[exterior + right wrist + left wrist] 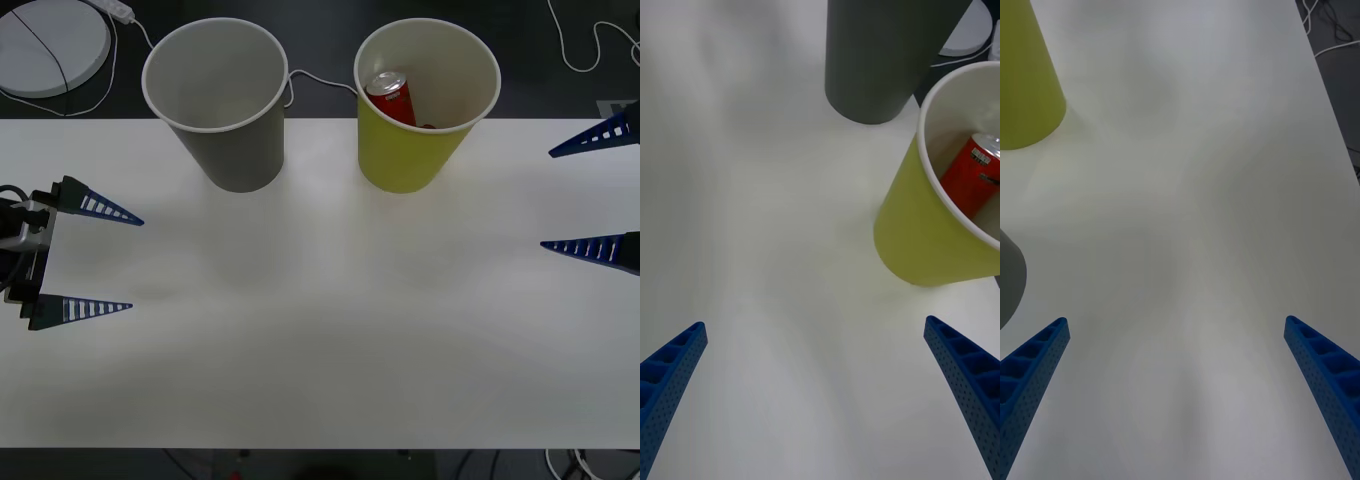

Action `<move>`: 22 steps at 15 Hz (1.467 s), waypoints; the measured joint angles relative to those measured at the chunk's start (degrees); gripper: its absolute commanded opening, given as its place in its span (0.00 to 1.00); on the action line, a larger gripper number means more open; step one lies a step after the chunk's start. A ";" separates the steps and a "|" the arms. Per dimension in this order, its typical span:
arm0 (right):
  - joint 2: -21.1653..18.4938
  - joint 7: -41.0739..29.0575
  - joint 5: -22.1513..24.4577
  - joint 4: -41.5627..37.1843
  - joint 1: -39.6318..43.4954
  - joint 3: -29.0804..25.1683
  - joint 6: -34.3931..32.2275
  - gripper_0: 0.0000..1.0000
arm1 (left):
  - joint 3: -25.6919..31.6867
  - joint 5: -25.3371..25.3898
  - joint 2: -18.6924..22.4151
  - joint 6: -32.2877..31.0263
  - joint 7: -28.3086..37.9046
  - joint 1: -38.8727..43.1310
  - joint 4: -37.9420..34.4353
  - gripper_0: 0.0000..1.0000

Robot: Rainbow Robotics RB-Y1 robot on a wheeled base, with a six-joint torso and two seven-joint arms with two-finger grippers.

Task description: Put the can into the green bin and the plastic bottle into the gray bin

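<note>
Can: the can (391, 96) leans inside the green bin (410, 160), upper right of centre in the front view; its lower half is hidden by the rim, the shiny top showing.
Gray bin: the gray bin (235, 150) stands just left of the green one, tapered, white-rimmed, pale inside.
My left gripper (135, 263): far left, ribbed blue fingers spread wide, holding nothing.
My right gripper (547, 199): far right edge, cut off, fingers spread apart, nothing between them.
Table (330, 330): smooth white.
</note>
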 measured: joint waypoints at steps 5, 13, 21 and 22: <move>2.13 13.33 -4.89 8.43 3.61 -1.15 0.00 1.00 | 0.00 0.00 0.00 0.00 0.00 0.00 0.00 1.00; 3.44 28.00 -5.82 16.69 7.56 -1.76 0.00 1.00 | 0.00 0.00 0.00 0.00 0.00 0.00 0.00 1.00; 3.45 35.33 -5.78 21.55 9.62 -1.85 0.00 1.00 | 0.00 0.00 0.00 0.00 0.00 0.00 0.00 1.00; 3.45 35.64 -6.19 21.55 10.17 -1.88 0.00 1.00 | 0.00 0.00 0.00 0.00 0.00 0.00 0.00 1.00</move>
